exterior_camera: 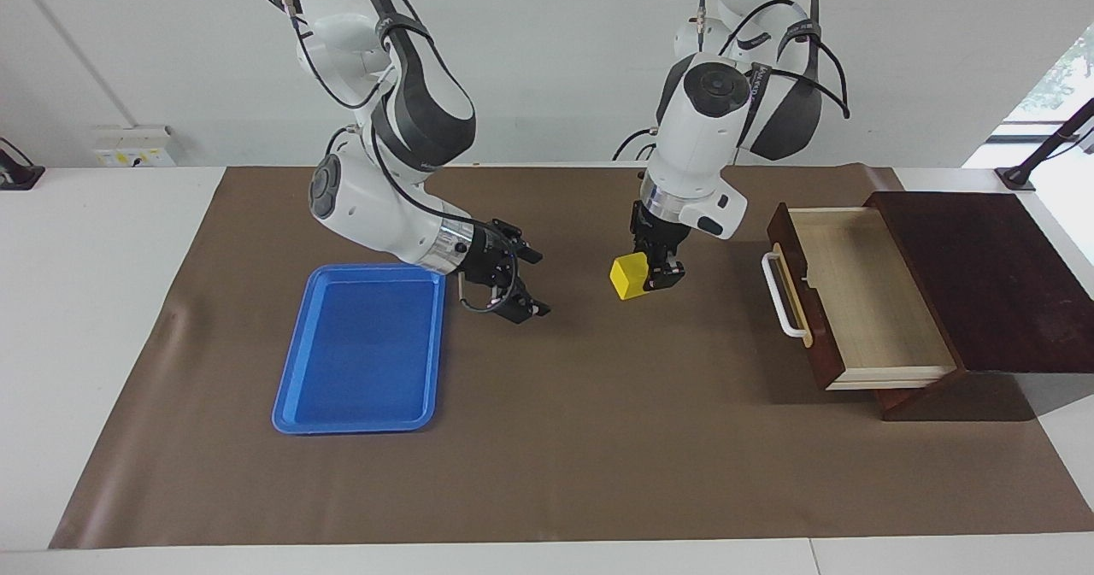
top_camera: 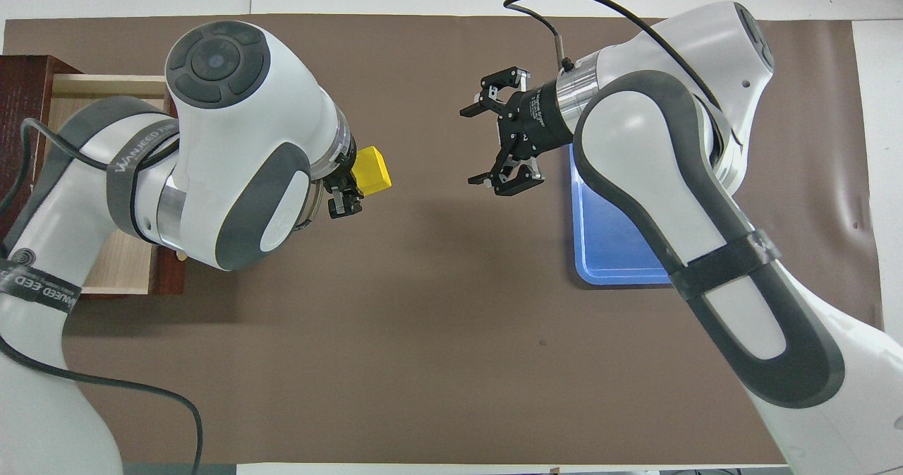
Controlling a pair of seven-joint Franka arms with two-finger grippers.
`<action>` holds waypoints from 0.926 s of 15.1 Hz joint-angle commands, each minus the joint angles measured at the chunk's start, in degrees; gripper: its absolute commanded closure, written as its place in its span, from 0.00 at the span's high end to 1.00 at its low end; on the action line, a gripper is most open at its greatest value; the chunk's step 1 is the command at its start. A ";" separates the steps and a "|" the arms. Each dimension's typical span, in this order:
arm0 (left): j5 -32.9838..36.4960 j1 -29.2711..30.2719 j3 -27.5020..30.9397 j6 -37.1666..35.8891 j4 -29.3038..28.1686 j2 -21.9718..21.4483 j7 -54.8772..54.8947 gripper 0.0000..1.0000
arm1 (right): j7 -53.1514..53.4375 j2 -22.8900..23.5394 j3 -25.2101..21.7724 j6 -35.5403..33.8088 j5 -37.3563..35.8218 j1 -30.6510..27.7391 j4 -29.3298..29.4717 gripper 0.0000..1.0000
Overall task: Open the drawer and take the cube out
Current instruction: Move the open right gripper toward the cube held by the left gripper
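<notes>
My left gripper (exterior_camera: 648,278) (top_camera: 353,185) is shut on the yellow cube (exterior_camera: 629,276) (top_camera: 372,171) and holds it in the air over the brown mat, between the drawer and the blue tray. The drawer (exterior_camera: 855,302) (top_camera: 92,87) stands pulled out of its dark wooden box at the left arm's end of the table, its pale inside bare and its white handle (exterior_camera: 782,295) facing the mat's middle. My right gripper (exterior_camera: 523,280) (top_camera: 487,140) hangs open and holds nothing, over the mat beside the tray, its jaws turned toward the cube.
A flat blue tray (exterior_camera: 359,349) (top_camera: 607,249) lies on the brown mat (exterior_camera: 547,455) toward the right arm's end. The dark wooden box (exterior_camera: 983,276) sits at the left arm's end. In the overhead view both arms cover much of the drawer and the tray.
</notes>
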 commanded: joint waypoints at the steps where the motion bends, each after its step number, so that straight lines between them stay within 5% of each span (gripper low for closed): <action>1: -0.50 -1.03 1.01 -0.02 1.44 0.85 -0.81 0.00 | 0.21 0.84 -0.04 0.43 -2.14 1.28 1.42 1.00; 6: -0.42 -0.95 1.09 0.07 1.44 0.85 -0.81 0.00 | 0.30 5.67 -0.04 -1.59 -5.57 2.41 9.59 1.00; 14: -0.33 -0.95 1.09 0.07 1.35 0.85 -0.98 0.00 | 0.30 9.10 -0.04 -2.21 -6.72 3.56 13.56 1.00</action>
